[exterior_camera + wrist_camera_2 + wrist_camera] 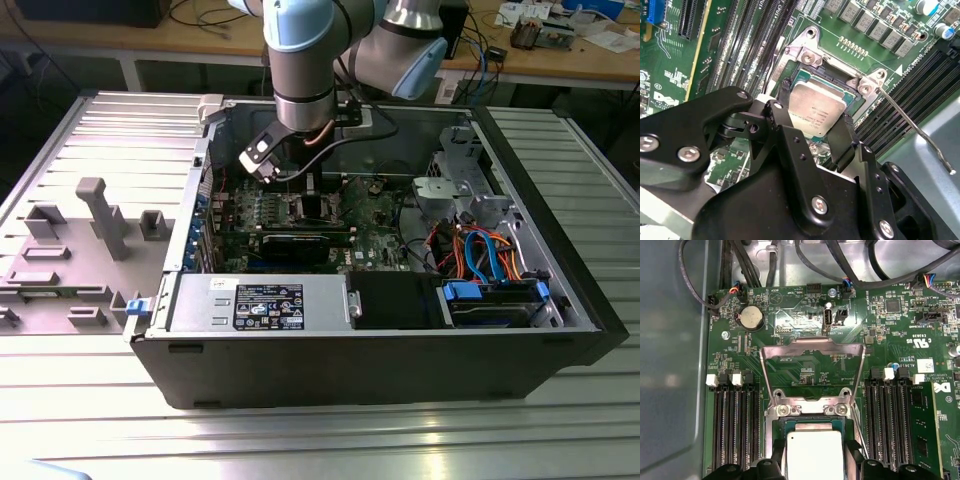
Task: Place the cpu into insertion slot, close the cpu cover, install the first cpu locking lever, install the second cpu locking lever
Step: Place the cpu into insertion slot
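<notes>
Second wrist view: gripper (pixel 816 106) grips cpu (pixel 812 116), flat silver-grey sq top.

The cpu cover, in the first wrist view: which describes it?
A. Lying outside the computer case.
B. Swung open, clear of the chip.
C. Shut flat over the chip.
B: the cpu cover stands swung back from the insertion slot, green board showing through its window, and the cpu is uncovered.
</notes>
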Available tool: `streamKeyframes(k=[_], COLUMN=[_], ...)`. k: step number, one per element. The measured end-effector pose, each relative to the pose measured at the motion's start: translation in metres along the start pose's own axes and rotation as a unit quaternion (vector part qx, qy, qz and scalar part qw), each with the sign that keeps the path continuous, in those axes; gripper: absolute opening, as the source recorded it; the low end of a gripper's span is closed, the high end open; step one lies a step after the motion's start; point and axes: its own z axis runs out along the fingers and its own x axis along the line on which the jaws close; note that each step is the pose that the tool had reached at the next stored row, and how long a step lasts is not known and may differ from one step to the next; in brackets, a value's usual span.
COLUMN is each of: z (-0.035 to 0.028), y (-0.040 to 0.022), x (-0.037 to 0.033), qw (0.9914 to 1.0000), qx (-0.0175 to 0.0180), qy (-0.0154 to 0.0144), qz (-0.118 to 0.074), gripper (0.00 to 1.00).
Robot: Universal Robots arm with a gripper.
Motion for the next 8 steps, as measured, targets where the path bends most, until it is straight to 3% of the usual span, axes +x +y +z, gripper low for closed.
streamKeyframes(k=[8], z=[0.0005], y=[0.0003], x=[0.0004], qw=[1.0], qx=[-0.0005], qy=[0.0003], qz=[0.002], gripper=[0.55])
